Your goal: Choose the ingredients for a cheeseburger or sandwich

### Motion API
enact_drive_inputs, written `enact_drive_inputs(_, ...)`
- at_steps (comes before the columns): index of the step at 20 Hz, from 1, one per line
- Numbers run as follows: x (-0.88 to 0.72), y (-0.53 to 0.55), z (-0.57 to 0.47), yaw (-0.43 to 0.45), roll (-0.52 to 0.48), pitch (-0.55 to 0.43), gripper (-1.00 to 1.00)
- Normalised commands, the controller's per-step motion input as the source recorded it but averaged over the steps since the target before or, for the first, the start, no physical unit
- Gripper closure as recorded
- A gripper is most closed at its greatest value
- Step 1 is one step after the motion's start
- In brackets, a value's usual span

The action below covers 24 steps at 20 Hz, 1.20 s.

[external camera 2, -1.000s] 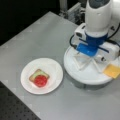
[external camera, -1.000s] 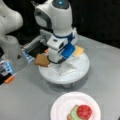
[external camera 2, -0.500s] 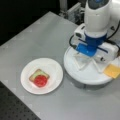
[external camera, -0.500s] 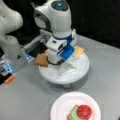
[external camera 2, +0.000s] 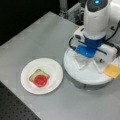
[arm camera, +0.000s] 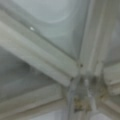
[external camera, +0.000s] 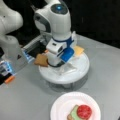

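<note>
In both front views the sandwich (external camera: 80, 113) (external camera 2: 39, 78) lies on a white paper plate (external camera: 62, 107) (external camera 2: 52, 67): a brown toast base, pale green lettuce (external camera 2: 37, 74), and a red tomato disc (external camera: 84, 111) (external camera 2: 40, 80) on top. My gripper (external camera: 62, 68) (external camera 2: 87, 65) points down onto a white round tray (external camera: 62, 80) (external camera 2: 82, 80) with raised dividers. A yellow cheese square (external camera: 78, 50) (external camera 2: 113, 70) rests on the tray's rim on one side of the gripper. A second toast square (external camera: 41, 60) lies at the opposite rim. The wrist view (arm camera: 75, 67) shows only the tray's dividers, very close.
A second robot base (external camera: 10, 37) stands at a front view's left, with a blue-lit box (external camera: 5, 67) and a small orange piece (external camera: 9, 79) beside it. The grey table's edge (external camera 2: 15, 100) runs along a front view's bottom left.
</note>
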Motion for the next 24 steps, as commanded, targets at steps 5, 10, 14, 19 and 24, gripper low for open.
enact_drive_inputs(5, -0.20, -0.04, -0.19, 0.055, 0.090, -0.207, -1.00)
enact_drive_inputs(10, -0.21, -0.07, -0.16, 0.081, 0.091, -0.205, -1.00)
enact_drive_inputs(14, -0.19, -0.06, -0.12, 0.105, 0.053, -0.184, -1.00)
enact_drive_inputs(19, -0.19, -0.06, -0.10, 0.519, -0.023, -0.157, -1.00)
enact_drive_inputs(24, -0.12, -0.07, -0.03, 0.774, 0.056, -0.076, -1.00)
